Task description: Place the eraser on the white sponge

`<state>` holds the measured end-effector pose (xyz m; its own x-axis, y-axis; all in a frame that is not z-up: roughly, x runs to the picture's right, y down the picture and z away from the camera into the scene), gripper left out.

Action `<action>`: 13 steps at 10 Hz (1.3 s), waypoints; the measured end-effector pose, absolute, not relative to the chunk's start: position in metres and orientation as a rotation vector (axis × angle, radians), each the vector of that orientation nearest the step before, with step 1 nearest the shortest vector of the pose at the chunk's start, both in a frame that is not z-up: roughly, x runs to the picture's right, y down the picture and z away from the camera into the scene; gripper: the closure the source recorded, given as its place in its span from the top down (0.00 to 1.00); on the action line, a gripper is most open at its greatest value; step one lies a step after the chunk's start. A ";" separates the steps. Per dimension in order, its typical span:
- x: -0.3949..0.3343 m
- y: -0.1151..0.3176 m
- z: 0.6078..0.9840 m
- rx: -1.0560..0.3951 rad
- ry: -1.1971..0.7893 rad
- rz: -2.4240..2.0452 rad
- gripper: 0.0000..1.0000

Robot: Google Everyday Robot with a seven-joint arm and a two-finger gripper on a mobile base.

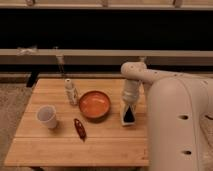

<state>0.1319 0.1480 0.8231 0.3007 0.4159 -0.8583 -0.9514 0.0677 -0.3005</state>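
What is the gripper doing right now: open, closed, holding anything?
Gripper: down at the table's right side, right of the orange bowl, over a dark block, apparently the eraser; grip state cannot be told.

Smooth white rounded arm casing, small dark screw holes, pale pincer [129, 111]
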 end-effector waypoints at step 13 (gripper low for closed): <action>0.132 0.121 0.824 -0.926 0.508 1.181 0.68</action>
